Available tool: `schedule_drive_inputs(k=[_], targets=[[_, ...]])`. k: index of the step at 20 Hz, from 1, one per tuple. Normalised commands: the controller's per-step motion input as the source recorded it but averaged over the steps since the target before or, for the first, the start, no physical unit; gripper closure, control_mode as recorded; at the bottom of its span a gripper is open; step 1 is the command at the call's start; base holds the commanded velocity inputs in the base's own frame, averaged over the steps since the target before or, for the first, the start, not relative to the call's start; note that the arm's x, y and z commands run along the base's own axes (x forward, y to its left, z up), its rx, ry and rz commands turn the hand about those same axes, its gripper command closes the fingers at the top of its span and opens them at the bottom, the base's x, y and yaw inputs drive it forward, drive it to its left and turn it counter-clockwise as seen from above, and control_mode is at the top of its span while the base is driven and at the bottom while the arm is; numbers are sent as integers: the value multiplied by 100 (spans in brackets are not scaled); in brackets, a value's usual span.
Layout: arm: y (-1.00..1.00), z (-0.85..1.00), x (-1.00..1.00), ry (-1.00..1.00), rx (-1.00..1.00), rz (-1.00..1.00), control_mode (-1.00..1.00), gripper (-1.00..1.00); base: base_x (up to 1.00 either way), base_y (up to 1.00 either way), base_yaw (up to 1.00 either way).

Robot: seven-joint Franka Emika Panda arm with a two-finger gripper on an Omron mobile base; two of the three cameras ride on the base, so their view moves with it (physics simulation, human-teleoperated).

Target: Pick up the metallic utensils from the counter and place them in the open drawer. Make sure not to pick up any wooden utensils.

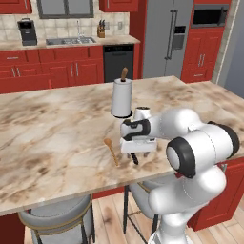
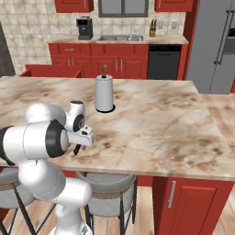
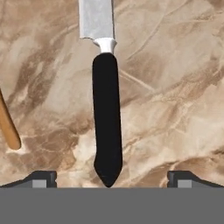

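The gripper (image 3: 109, 178) hangs low over the counter (image 1: 52, 138), jaws spread wide apart with nothing between them but air. In the hand view the two dark fingertips (image 3: 42, 178) sit at either side, and the knife (image 3: 106, 118) lies flat on the stone right between them: a smooth, matte black handle, rounded and tapering to a blunt point at the near end, then a pale collar and a flat silver blade running away from the hand. The jaws straddle the handle's end without touching it, as far as I can tell.

Just beside the knife lies the wooden spoon (image 1: 111, 150), light brown, slim handle, small round bowl; its rounded handle end shows at the edge of the hand view. Knife and spoon lie near each other but apart.

The counter is a glossy beige-brown marble, veined and blotchy. Further back stands a white paper towel roll (image 1: 121, 98) on a dark base with a wooden knob. From the right base view, the open drawer (image 2: 50, 71) shows beyond the counter's far edge, flat red.
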Motion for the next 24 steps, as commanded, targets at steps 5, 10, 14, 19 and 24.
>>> schedule_drive_inputs(k=[5, 10, 14, 19, 24], targets=[[1, -26, -3, -8, 0, 0, -100, -100, 0, 0, 0], [3, -10, 38, -1, -2, 0, -100, -100, 0, 0, 0], [0, -11, 34, 0, 0, 0, -100, -100, 0, 0, 0], [0, -7, 11, -1, 0, 0, -100, -100, 0, 0, 0], [6, -16, 0, 0, 0, 0, -100, -100, 0, 0, 0]])
